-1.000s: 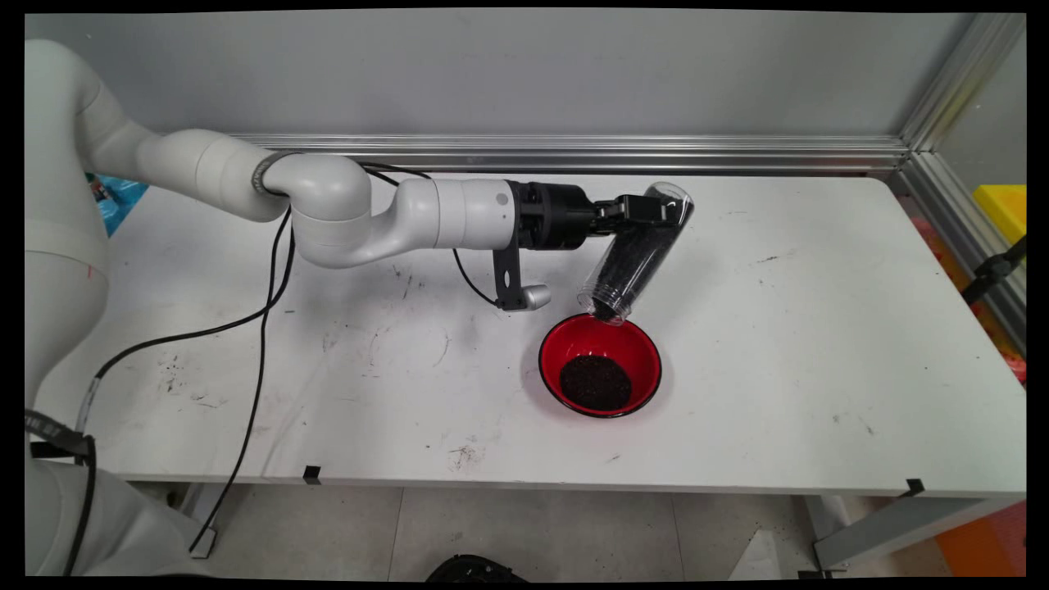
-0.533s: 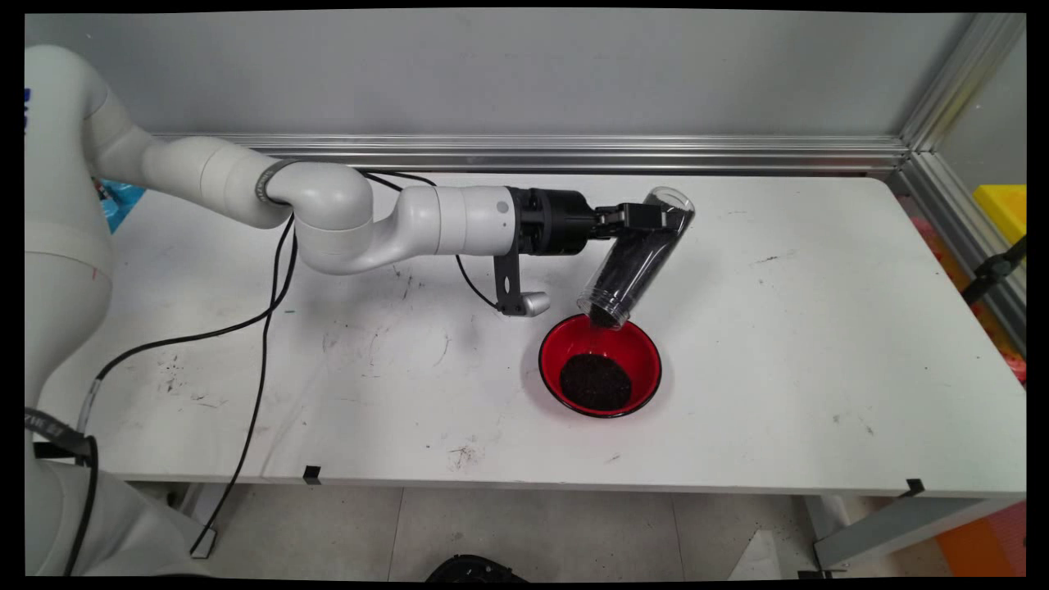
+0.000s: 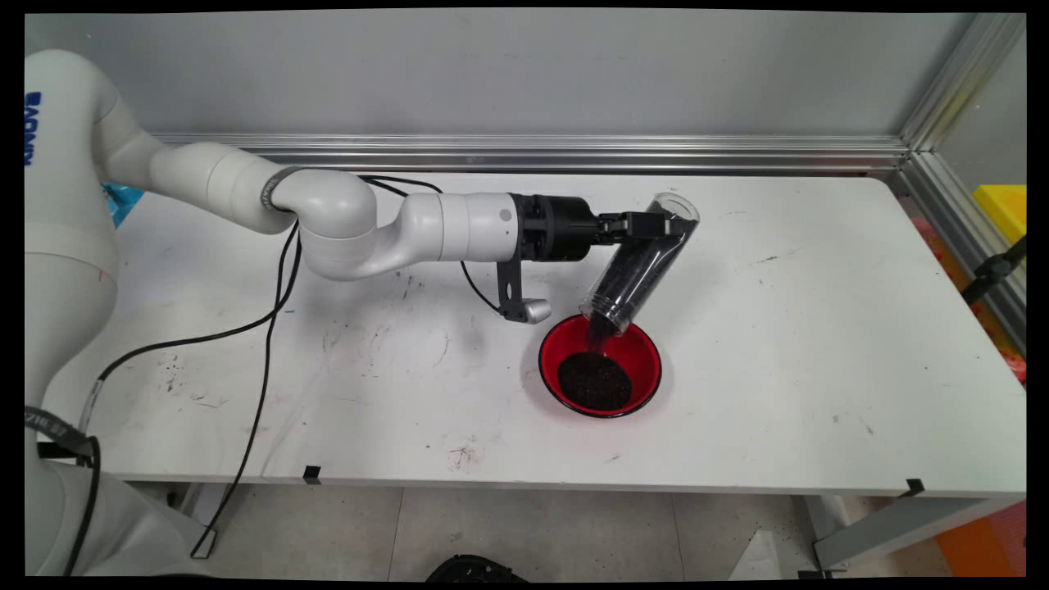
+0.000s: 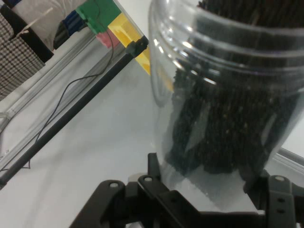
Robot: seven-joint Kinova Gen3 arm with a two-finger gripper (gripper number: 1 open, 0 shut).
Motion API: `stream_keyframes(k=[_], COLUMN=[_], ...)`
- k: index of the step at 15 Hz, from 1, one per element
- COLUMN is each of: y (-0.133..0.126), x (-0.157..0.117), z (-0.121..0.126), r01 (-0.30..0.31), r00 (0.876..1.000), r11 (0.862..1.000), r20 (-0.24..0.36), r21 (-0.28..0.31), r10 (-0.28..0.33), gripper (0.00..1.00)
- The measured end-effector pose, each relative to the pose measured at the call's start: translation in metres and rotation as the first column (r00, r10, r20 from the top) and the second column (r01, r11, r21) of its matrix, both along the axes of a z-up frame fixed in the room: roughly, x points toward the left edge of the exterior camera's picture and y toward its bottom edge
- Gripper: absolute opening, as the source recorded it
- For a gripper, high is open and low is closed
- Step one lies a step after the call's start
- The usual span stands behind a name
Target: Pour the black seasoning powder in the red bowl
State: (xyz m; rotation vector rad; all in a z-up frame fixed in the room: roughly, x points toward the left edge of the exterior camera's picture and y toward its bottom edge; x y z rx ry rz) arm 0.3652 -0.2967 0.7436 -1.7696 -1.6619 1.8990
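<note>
My gripper [image 3: 656,224] is shut on a clear plastic jar [image 3: 639,266] that holds dark grains. I hold the jar near its closed end, tilted mouth-down over a red bowl [image 3: 643,354] on the white table [image 3: 819,328]. A thin stream of grains falls from the jar's mouth into the bowl, where a dark pile [image 3: 594,381] lies. In the hand view the jar [image 4: 228,95] fills the right side, gripped between my fingers [image 4: 154,168], with grains packed against its wall.
Black cables [image 3: 262,328] hang from the arm and trail over the table's left part to the floor. An aluminium rail [image 3: 574,152] runs along the back wall and down the right side. A yellow box [image 3: 1004,209] sits beyond the right edge.
The jar has shifted slightly right and down, and tilted a little steeper. Grains now stream from its mouth, and the pile in the bowl has grown a little.
</note>
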Motion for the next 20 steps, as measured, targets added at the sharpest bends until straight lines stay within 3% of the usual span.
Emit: stream_keyframes(k=[20], y=[-0.0003], x=[-0.0076], z=[-0.0093], r01=[0.031], r00=[1.000], r11=[0.999], r20=[0.005], r21=[-0.029], r10=[-0.031], gripper=[0.00])
